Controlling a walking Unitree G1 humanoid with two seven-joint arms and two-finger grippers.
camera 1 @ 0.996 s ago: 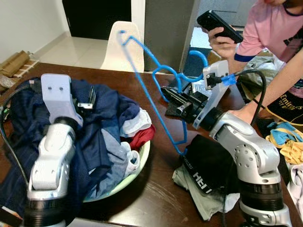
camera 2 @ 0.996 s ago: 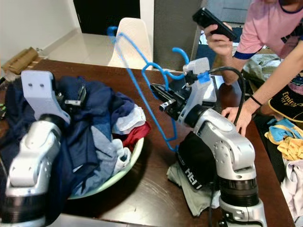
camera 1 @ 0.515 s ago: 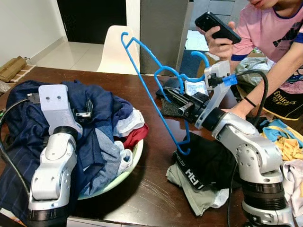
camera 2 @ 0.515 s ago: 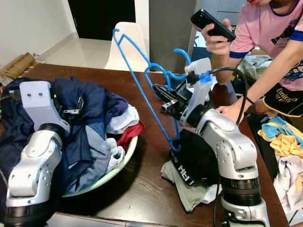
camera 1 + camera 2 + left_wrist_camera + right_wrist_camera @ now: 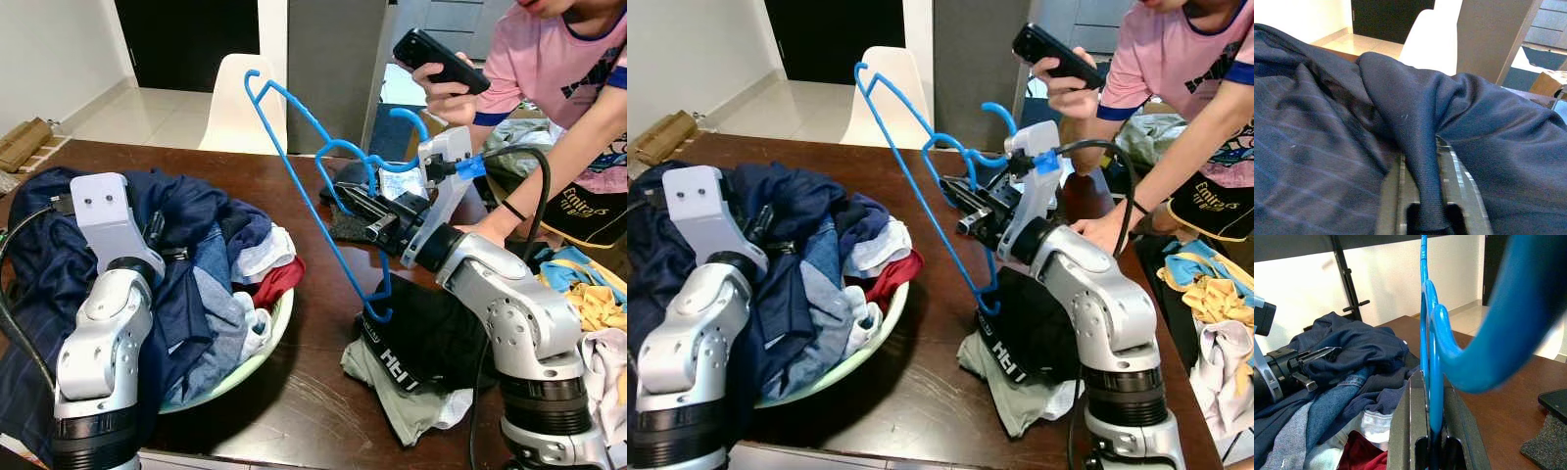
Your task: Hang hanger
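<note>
The blue hanger is up in the air over the middle of the brown table, tilted, with one corner poking up toward 11 o'clock in front of the white chair and its lower corner hanging down just above the black shorts. Its hook curls at about 1 o'clock from the grip point. The right gripper has it pinched at the neck: in the right wrist view the blue wire runs straight down the slot between the two fingers, which are closed tight on it.

At 9 o'clock from the hanger sits a pale green bowl piled with laundry, mostly navy stuff plus a white piece and a red one. The left gripper is buried in that pile, and in the left wrist view its fingers are clamped on a fold of navy cloth that comes up out of the slot between them.

Over at 2 o'clock a person in a pink shirt leans over the table, holding a black phone up in one hand, the other hand resting on the table edge behind the right arm. More clothes, yellow and teal, are heaped at 3 o'clock off the table's side.
</note>
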